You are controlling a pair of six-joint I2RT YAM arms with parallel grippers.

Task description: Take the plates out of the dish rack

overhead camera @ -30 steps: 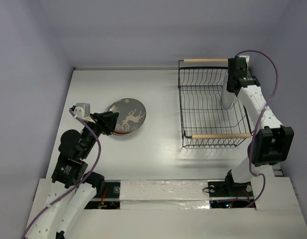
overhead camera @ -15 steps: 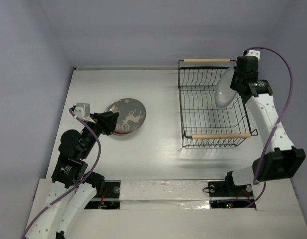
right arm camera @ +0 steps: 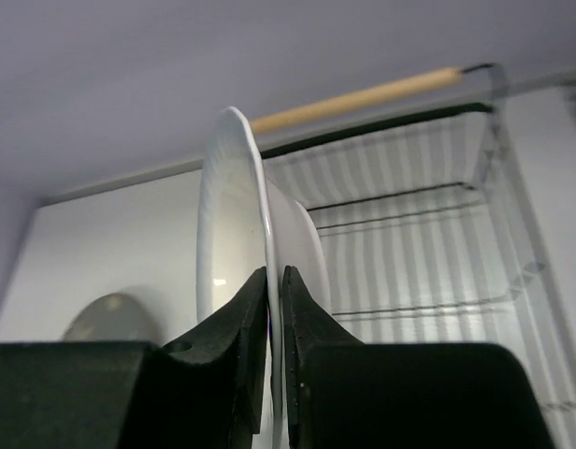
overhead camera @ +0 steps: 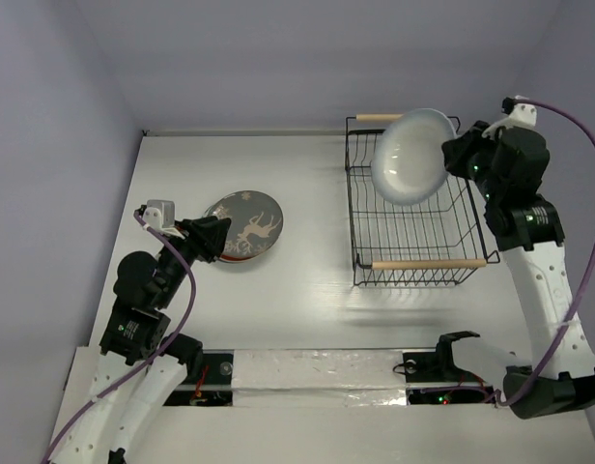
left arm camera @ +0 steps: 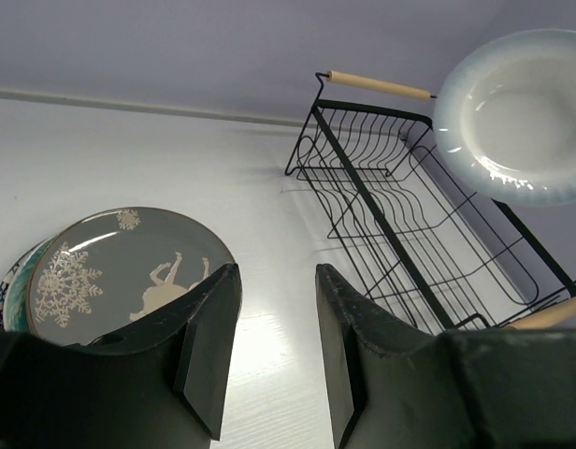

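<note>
1. Our right gripper (overhead camera: 450, 155) is clamped on the rim of a pale plate (overhead camera: 410, 157). The wrist view shows both fingers (right arm camera: 251, 313) pinching that rim edge-on.
2. The pale plate hangs tilted in the air over the far end of the dish rack (overhead camera: 354, 198), close to its far wooden handle (overhead camera: 375, 118).
3. Inside the rack we see only its own wire ribs.
4. Our left gripper (overhead camera: 218, 239) sits low with its jaws parted, holding nothing, at the edge of a stack of plates (left arm camera: 17, 295).
5. The stack lies on the table (overhead camera: 307, 290), well apart from the rack. A grey plate (overhead camera: 245, 220) with a white deer and snowflake is on top, and red and blue-patterned rims show beneath it.
</note>
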